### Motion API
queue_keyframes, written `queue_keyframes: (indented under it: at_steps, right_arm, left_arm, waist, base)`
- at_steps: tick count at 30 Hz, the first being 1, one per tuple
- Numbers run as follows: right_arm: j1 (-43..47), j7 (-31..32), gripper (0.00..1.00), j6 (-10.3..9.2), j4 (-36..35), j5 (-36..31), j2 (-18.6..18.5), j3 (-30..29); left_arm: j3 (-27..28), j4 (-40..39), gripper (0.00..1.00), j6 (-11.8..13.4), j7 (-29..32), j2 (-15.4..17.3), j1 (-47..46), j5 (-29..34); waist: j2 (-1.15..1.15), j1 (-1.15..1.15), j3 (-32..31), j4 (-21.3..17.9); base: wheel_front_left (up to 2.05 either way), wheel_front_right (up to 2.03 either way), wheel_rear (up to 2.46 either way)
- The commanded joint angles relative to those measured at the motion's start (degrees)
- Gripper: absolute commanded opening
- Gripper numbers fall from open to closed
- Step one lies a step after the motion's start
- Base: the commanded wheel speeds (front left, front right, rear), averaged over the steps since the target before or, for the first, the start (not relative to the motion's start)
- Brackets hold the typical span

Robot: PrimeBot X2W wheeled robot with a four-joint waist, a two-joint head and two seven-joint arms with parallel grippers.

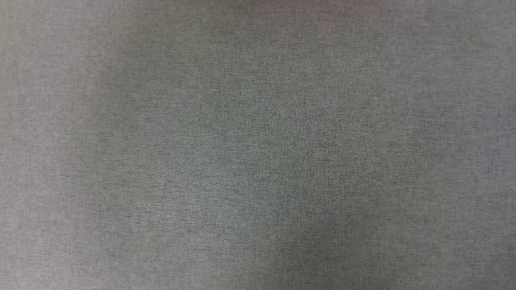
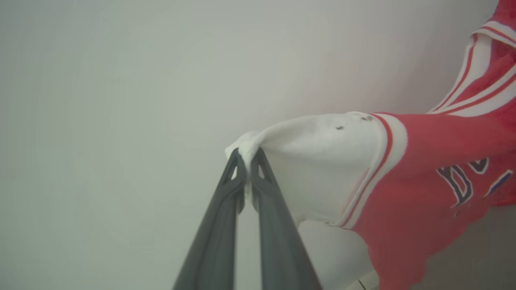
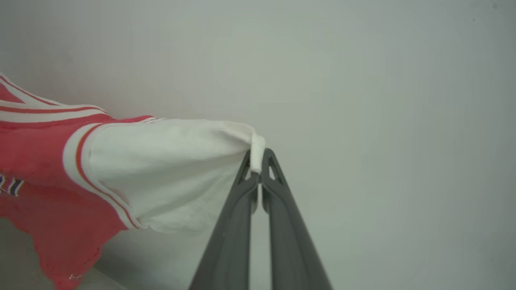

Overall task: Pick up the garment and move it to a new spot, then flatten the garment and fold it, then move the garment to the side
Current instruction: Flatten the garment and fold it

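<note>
The garment (image 2: 419,177) is a red jersey with white short sleeves and red-and-white striped trim, hanging in the air in front of a pale wall. My left gripper (image 2: 246,158) is shut on the edge of one white sleeve, with the red body and dark lettering stretching off to the right in the left wrist view. In the right wrist view my right gripper (image 3: 257,158) is shut on the edge of the other white sleeve, and the garment (image 3: 44,177) spreads to the left. The lower hem hangs loose below.
A flat grey woven cloth surface (image 1: 258,145) lies below in the head view. Behind the garment a plain pale wall (image 2: 121,100) spans both wrist views.
</note>
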Motion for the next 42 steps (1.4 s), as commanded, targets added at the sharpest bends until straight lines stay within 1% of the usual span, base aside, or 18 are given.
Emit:
queue_keyframes:
  at_steps: [1, 4, 5, 7, 12, 16, 21, 26, 30, 33, 37, 42]
  right_arm:
    - [2.66, -1.66, 0.0, -0.09, 1.39, 1.52, 0.67, 1.72]
    - [6.21, -4.44, 0.0, -0.09, 3.09, 4.02, 1.45, 3.84]
    - [6.21, -4.44, 0.0, -0.09, 3.09, 4.02, 1.45, 3.84]
    - [9.54, -6.27, 0.0, -0.09, 4.19, 5.48, 2.13, 5.08]
    - [19.55, -11.02, 0.0, -0.09, 5.66, 9.74, 3.95, 6.66]
    - [28.35, -13.97, 0.0, -0.09, 4.55, 11.95, 3.55, 8.34]
    - [39.65, -15.99, 0.0, -0.09, 0.72, 14.13, 2.08, 9.24]
    - [52.08, -16.4, 0.0, -0.09, -4.38, 16.04, -0.61, 8.85]
    - [62.07, -15.23, 0.0, -0.09, -8.65, 17.47, -3.57, 7.31]
    - [69.56, -14.12, 0.0, -0.08, -11.41, 18.58, -5.57, 5.05]
    - [79.57, -11.23, 0.0, -0.08, -15.8, 19.01, -7.97, 1.59]
    - [91.96, -7.21, 0.0, -0.08, -21.72, 19.19, -10.0, -4.72]
  left_arm:
    - [-0.56, 1.34, 0.0, -0.14, -1.8, -0.29, 2.7, -0.65]
    - [-1.44, 2.49, 0.0, -0.37, -4.25, -1.15, 6.97, -1.97]
    - [-1.44, 2.49, 0.0, -0.37, -4.25, -1.15, 6.97, -1.97]
    - [-1.68, 2.81, 0.0, -0.36, -5.92, -1.29, 10.74, -3.53]
    - [-0.96, 2.66, 0.0, -0.42, -10.21, -0.97, 22.17, -7.83]
    - [-1.35, 1.13, 0.0, 0.5, -12.31, -1.14, 32.38, -9.89]
    - [-1.69, -3.16, 0.0, 4.04, -13.75, -0.76, 45.61, -11.76]
    - [-2.86, -8.93, 0.0, 6.88, -14.25, 1.49, 58.05, -13.09]
    - [-3.71, -13.7, 0.0, 9.7, -14.37, 4.49, 66.83, -13.9]
    - [-4.91, -17.31, 0.0, 11.21, -14.17, 6.58, 72.64, -14.29]
    - [-6.78, -22.22, 0.0, 12.55, -12.78, 8.97, 78.59, -15.11]
    - [-8.2, -28.53, 0.0, 16.04, -11.02, 12.65, 86.12, -16.92]
  waist:
    - [0.0, -0.01, 0.31, -0.05]
    - [0.0, -0.01, 0.01, -0.3]
    - [0.0, -0.01, 0.01, -0.3]
    - [0.0, -0.01, -0.58, -0.62]
    - [0.0, -0.01, -2.67, -1.53]
    - [0.0, -0.01, -4.69, -1.82]
    - [0.0, -0.01, -8.15, -2.36]
    - [0.0, -0.01, -12.7, -2.83]
    - [0.0, -0.01, -16.34, -3.51]
    - [0.0, -0.01, -18.68, -3.72]
    - [0.0, -0.01, -21.3, -3.81]
    - [0.0, -0.01, -23.99, -4.2]
  base:
    - [0.0, 0.0, 0.0]
    - [0.0, 0.0, 0.0]
    - [0.0, 0.0, 0.0]
    - [0.0, 0.0, 0.0]
    - [0.0, 0.0, 0.0]
    - [0.0, 0.0, 0.0]
    - [0.0, 0.0, 0.0]
    - [0.0, 0.0, 0.0]
    - [0.0, 0.0, 0.0]
    - [0.0, 0.0, 0.0]
    - [0.0, 0.0, 0.0]
    - [0.0, 0.0, 0.0]
